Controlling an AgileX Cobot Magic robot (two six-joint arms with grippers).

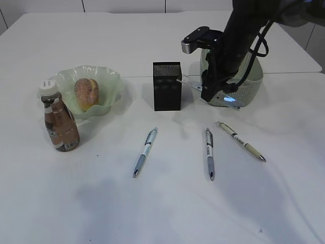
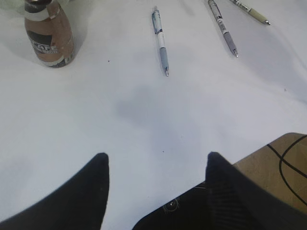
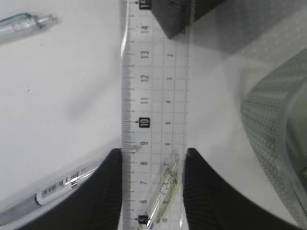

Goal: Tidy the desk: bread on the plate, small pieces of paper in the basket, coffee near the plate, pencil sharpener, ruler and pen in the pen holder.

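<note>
My right gripper is shut on a clear plastic ruler. The ruler's far end lies over the top right corner of the black pen holder. Bread sits in the green plate, with the coffee bottle just in front of it. Three pens lie on the table: a blue one, a grey one and a beige one. My left gripper is open and empty. No pencil sharpener or paper shows.
The pale mesh basket stands right of the pen holder, partly behind my right arm. The table's near edge, with brown floor beyond, is by my left gripper. The left arm is out of the exterior view.
</note>
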